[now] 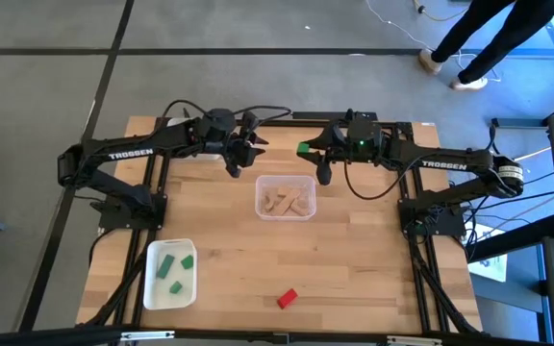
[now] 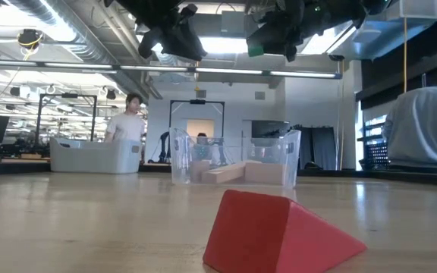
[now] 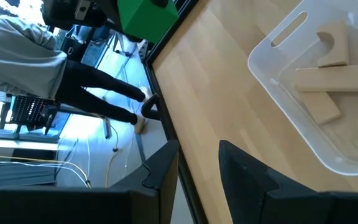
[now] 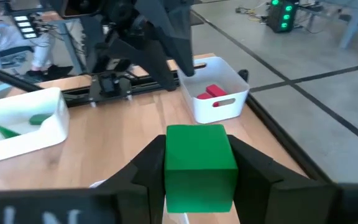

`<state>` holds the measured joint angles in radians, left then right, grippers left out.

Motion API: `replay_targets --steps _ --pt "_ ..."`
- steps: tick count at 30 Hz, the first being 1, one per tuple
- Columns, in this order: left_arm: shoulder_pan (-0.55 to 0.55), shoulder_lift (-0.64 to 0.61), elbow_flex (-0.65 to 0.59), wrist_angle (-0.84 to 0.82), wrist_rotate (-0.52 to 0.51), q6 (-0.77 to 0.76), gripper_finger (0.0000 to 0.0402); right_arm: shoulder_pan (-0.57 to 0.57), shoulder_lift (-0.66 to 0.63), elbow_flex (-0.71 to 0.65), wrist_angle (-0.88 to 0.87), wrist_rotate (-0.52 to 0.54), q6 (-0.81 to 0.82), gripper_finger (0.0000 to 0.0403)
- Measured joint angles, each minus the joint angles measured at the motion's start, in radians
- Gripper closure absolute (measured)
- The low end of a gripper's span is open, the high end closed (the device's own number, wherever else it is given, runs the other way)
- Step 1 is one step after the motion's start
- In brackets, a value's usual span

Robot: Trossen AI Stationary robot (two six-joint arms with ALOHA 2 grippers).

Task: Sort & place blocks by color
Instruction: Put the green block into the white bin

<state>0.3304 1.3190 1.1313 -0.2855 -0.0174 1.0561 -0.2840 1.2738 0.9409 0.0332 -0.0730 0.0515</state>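
My right gripper [image 4: 201,177] is shut on a green block [image 4: 199,149] and holds it high over the table's far part, right of centre [image 1: 303,148]. My left gripper [image 3: 197,168] hangs open with nothing between its fingers, facing it from the left [image 1: 236,156]. A red wedge-shaped block [image 1: 287,298] lies flat on the table near the front edge. Light-wood blocks [image 1: 287,200] lie in a clear tray [image 1: 261,183] at the middle. Green blocks [image 1: 171,269] lie in a white tray [image 1: 152,288] at the near left. My right gripper pinches the green block by two opposite side faces [image 4: 169,168] between its two fingers. The fingers reach nearly level toward the table's left. The block is lifted clear, well above the table, and its top face shows between the fingers.
In the right wrist view a second white tray [image 4: 219,102] with red blocks stands by the table's far left edge, below my left arm. A person walks on the floor beyond the far right corner [image 1: 479,48]. Bare wood lies between the trays.
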Motion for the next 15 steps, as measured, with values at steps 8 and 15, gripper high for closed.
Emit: replay_targets --steps 8,15 --pt "0.000 0.000 0.000 0.000 0.000 -0.001 0.0294 0.000 0.000 0.000 0.000 -0.037 -0.001 0.0273" --pt "0.000 0.000 0.000 0.001 0.000 -0.002 0.0294 0.000 0.000 0.000 0.000 -0.068 0.051 0.0273"
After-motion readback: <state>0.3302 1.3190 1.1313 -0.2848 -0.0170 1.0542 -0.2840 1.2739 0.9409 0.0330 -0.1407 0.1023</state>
